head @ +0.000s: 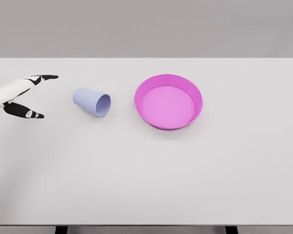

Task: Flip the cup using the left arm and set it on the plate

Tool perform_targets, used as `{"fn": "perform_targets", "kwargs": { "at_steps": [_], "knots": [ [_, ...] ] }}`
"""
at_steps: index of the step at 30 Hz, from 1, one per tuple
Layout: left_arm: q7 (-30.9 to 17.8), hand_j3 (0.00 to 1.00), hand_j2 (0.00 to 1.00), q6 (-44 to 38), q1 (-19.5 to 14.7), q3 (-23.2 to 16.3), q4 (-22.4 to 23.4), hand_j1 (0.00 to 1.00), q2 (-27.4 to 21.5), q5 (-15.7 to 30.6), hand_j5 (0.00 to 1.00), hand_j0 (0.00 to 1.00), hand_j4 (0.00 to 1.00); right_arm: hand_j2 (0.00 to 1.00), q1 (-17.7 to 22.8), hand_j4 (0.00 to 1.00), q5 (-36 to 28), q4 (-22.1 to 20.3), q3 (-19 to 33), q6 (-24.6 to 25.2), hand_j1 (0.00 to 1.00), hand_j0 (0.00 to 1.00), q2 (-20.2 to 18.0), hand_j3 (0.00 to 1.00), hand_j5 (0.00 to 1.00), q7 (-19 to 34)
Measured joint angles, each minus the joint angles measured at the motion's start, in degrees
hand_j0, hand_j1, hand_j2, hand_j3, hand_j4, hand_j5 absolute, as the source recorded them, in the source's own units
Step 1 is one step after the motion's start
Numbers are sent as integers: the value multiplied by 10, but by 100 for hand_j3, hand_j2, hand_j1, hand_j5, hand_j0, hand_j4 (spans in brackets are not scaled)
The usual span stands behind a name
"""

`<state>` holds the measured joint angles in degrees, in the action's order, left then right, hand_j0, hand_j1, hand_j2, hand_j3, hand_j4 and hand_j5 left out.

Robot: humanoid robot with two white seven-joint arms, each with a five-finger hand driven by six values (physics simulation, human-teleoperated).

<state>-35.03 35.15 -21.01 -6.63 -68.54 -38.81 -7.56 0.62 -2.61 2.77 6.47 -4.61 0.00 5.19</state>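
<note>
You are looking down from the head camera onto a white table (146, 185) that fills most of the view, with a plain grey wall behind its far edge.

Your left hand (27, 96) comes in from the left edge of the picture, hovering at the far-left part of the table. Its fingers (48, 77) are spread apart: one dark-tipped finger points to the right along the upper side, another dark-tipped one angles down and to the right below it, and the gap between them is wide. The hand holds nothing and touches nothing you can make out.

The cup (92, 102) is pale lavender-blue and lies on its side on the table, to the right of the hand and apart from it. Its open mouth faces right and slightly toward you, while its closed base points back to the left, toward the hand.

The plate (195, 95) is bright magenta, round, with a raised rim and a lighter pink floor. It sits on the table to the right of the cup, near it but not touching, and it holds nothing.

Your right arm does not show in this view.
</note>
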Motion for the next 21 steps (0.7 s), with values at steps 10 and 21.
{"fn": "perform_targets", "kwargs": {
  "at_steps": [10,21],
  "knots": [
    [0,100,100,0,-36,-1,1,100,43,-44,100,100,100,100,1,100,-2,2,-7,4,100,100,0,100,100,2],
    [0,100,100,0,-83,-4,22,100,127,-201,100,100,100,100,1,100,-2,2,-7,4,100,100,0,100,100,2]
  ]
}}
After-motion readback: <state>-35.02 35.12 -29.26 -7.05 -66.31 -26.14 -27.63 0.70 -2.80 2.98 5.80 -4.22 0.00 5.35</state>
